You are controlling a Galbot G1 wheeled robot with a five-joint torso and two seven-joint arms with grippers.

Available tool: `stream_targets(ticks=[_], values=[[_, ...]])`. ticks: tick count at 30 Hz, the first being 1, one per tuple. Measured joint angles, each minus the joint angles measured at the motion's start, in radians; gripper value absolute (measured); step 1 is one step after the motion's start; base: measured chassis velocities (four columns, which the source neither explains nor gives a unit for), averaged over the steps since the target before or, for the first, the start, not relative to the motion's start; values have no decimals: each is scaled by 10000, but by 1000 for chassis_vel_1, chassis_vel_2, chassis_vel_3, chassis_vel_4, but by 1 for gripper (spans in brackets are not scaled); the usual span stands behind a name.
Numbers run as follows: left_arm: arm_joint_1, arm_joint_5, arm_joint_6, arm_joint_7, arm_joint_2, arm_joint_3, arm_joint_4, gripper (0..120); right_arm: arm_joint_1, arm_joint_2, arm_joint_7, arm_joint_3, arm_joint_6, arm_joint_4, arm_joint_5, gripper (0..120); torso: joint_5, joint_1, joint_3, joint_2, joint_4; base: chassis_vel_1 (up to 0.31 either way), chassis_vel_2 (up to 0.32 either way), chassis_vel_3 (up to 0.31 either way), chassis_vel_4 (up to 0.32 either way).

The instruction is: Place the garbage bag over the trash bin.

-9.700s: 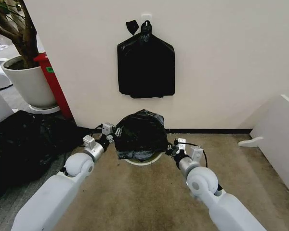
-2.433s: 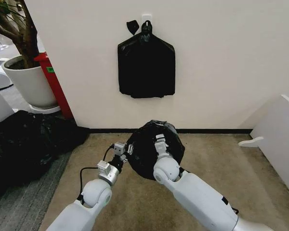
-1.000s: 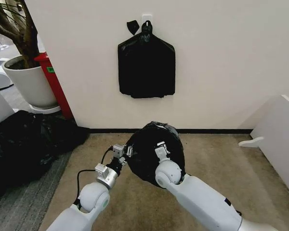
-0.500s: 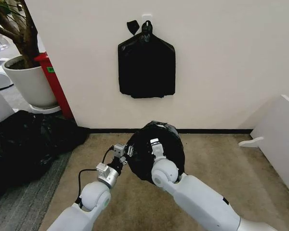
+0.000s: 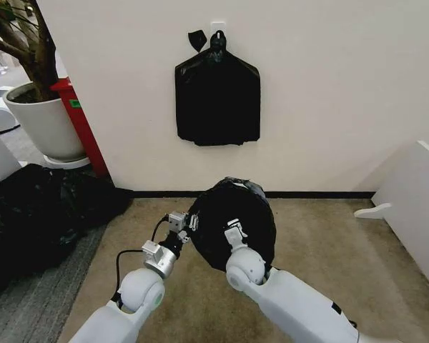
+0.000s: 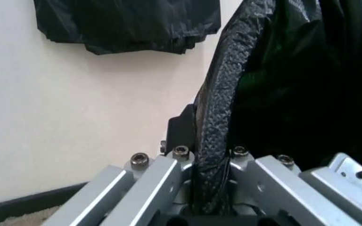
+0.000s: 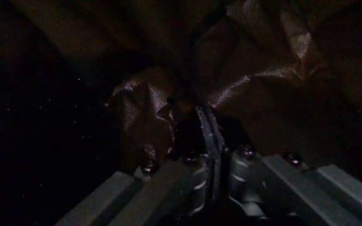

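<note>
Low in the frame's centre, the left gripper [image 5: 188, 227] pinches the garbage bag [image 5: 232, 214] by its rim. The right gripper [image 7: 207, 123] is pressed closed inside it (no plastic clearly caught).

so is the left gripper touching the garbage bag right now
Touching. The left wrist view shows the left gripper clamped on the garbage bag's rolled edge.

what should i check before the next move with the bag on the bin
1. Left end effector clamped on the bag rim: ok, a rolled black edge runs between its fingers.
2. Right end effector closed: ok; whether it pinches film, cannot tell.
3. Bag covers the bin: ok in the head view, black plastic all over the mouth, a sliver of white showing at the far rim.
4. Bin upright: cannot tell, it is hidden under the bag.
5. Wall bundle apart from the work: ok, it hangs above.
</note>
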Motion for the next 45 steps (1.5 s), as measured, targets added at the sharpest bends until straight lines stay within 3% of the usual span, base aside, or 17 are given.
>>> stream_targets(ticks=[2,7,11,19,23,25,30,35,45], values=[[-15,-1,0,-1,-1,-1,2,1,-41,-17,-100,12,159,107,-138,0,0,0,0,0,0,0,0,0,0],[-59,-5,-3,-17,-59,23,42,1,91,63,-819,-60,1718,216,137,0,0,0,0,0,1,0,0,0,0],[-54,-5,-3,-17,-75,27,37,1,254,281,-877,-84,2030,10,744,0,0,0,0,0,2,0,0,0,0],[-7,-32,-1,-17,-22,-69,-45,1,233,356,5,-161,983,164,1961,0,0,0,0,0,2,0,0,0,0],[42,-33,0,-15,-41,-74,-84,1,179,208,258,-168,399,210,1716,0,0,0,0,0,2,0,0,0,0],[61,-32,0,-9,-65,-67,-104,1,116,92,143,-144,327,102,927,0,-1,0,0,0,1,0,0,0,0],[74,-22,6,-15,-63,-52,-114,1,58,-18,-395,4,840,12,-509,0,0,0,0,0,1,0,0,0,0],[87,-11,24,-16,-49,-48,-137,1,25,-68,-825,-45,1391,114,-876,0,0,0,0,0,1,0,0,0,0],[155,17,49,-22,-67,-19,-193,1,347,268,-995,-12,2191,32,827,0,0,0,0,0,4,0,0,0,0]])
